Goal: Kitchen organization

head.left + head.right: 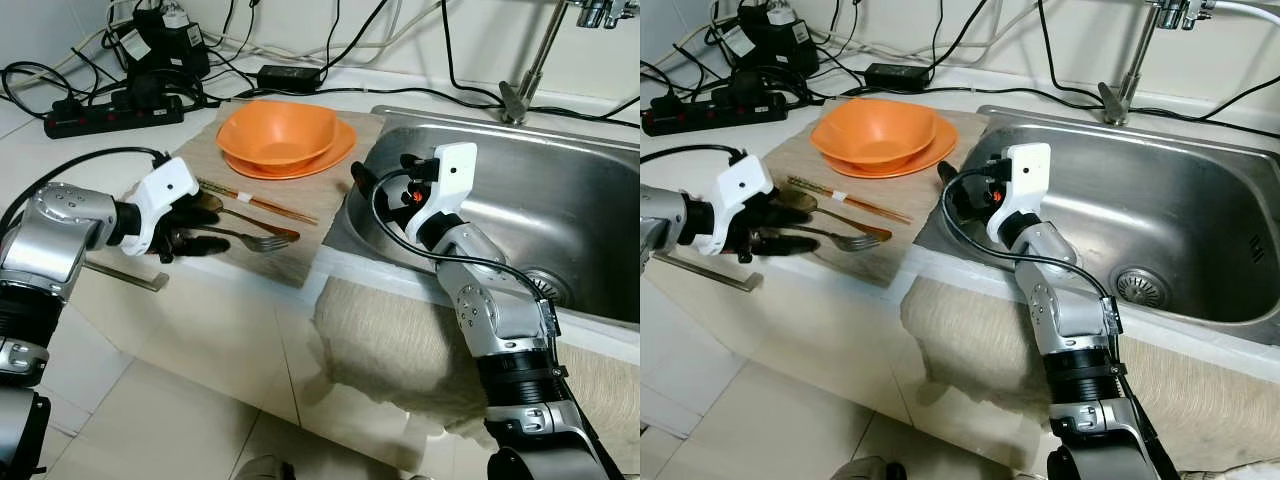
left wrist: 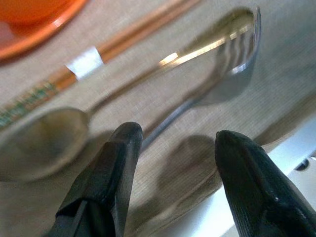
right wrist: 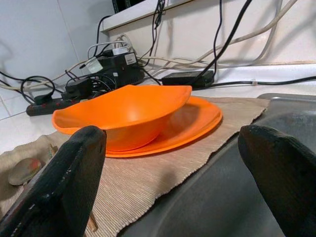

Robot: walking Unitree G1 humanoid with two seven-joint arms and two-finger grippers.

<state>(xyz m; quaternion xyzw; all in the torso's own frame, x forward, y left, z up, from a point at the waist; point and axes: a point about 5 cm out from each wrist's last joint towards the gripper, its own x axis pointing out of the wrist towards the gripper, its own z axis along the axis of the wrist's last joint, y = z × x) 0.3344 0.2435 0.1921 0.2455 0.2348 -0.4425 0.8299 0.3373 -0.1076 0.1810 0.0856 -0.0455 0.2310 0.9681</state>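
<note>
On a beige placemat (image 1: 300,200) an orange bowl (image 1: 277,130) sits on an orange plate (image 1: 335,150). In front of them lie wooden chopsticks (image 1: 262,203), a spoon (image 1: 250,220) and a fork (image 1: 245,240). My left gripper (image 1: 185,235) is low over the mat at the fork's handle end and the spoon's bowl end, open. In the left wrist view the fork (image 2: 237,49) has its handle running in between the fingers (image 2: 123,148), close to one of them. My right gripper (image 1: 385,175) hovers open at the sink's left rim, pointing at the bowl (image 3: 123,116).
A steel sink (image 1: 560,200) with a faucet (image 1: 525,80) lies to the right. A power strip (image 1: 110,112), chargers and cables crowd the back of the counter. A beige cloth (image 1: 400,350) hangs over the counter front. A metal bar (image 1: 125,275) sticks out below my left gripper.
</note>
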